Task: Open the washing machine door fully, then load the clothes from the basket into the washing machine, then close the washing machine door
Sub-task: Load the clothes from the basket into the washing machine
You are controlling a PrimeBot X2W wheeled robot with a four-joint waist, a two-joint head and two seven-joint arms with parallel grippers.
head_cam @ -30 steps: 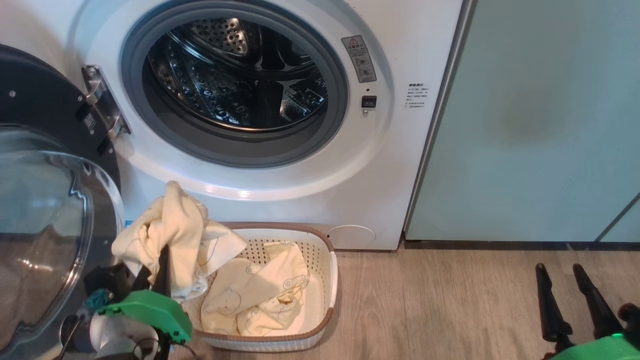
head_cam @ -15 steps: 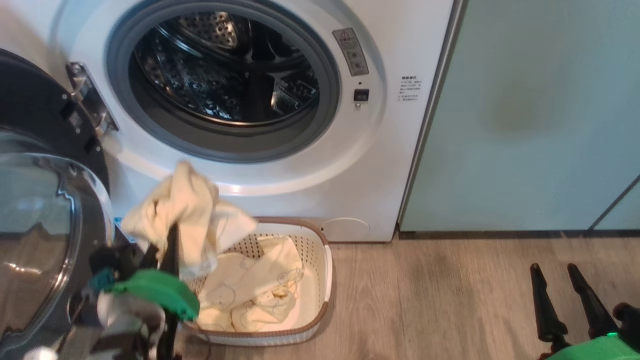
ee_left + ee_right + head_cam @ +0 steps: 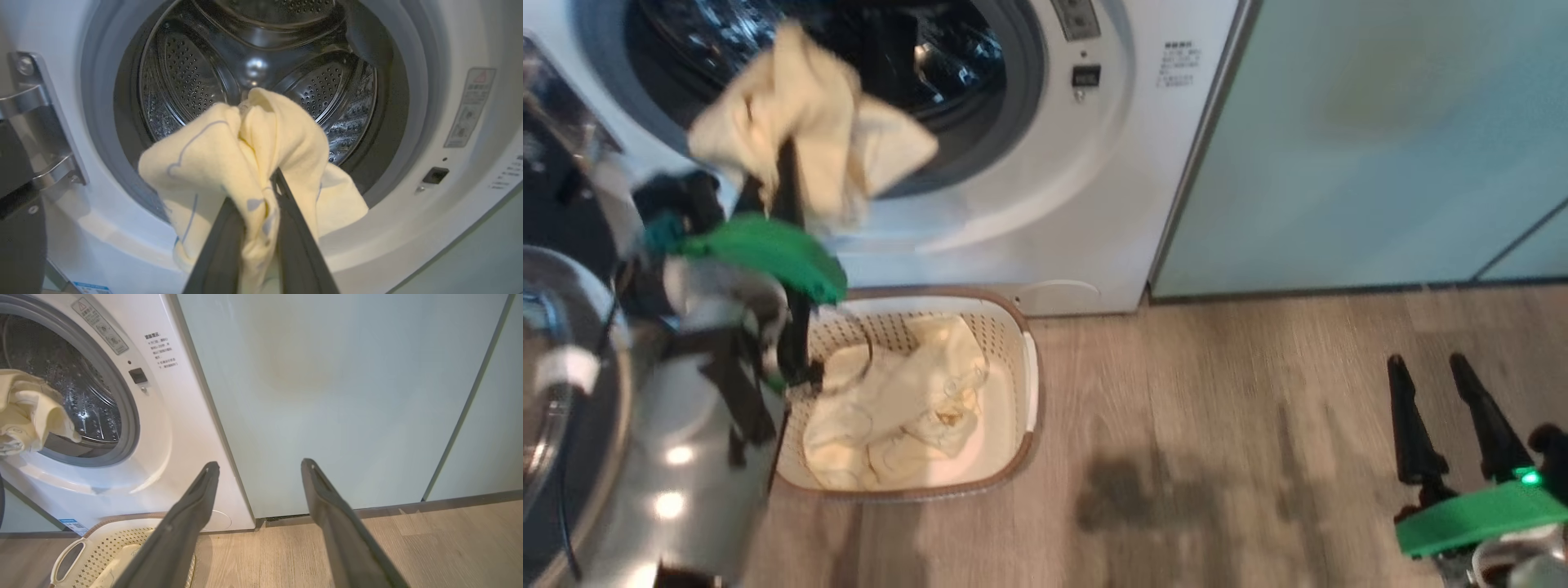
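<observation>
My left gripper (image 3: 786,163) is shut on a pale yellow cloth (image 3: 805,114) and holds it up in front of the washing machine (image 3: 1054,204) opening. In the left wrist view the cloth (image 3: 245,151) bunches over my left gripper (image 3: 255,192), with the steel drum (image 3: 253,61) right behind it. More clothes (image 3: 898,400) lie in the cream basket (image 3: 1029,367) on the floor below. The washing machine door (image 3: 556,204) stands swung open at the left. My right gripper (image 3: 1441,367) hangs open and empty over the floor, far right; its fingers (image 3: 196,506) are spread.
Pale green cabinet doors (image 3: 1380,139) stand right of the washer. Wood floor (image 3: 1217,449) stretches between the basket and my right gripper. The door hinge (image 3: 36,122) sits at the left of the opening. My left forearm (image 3: 703,425) covers the basket's left end.
My left gripper has lifted the cloth from just above the basket up to the drum opening. The head camera has shifted, sliding the washer up the view. The right gripper stays put.
</observation>
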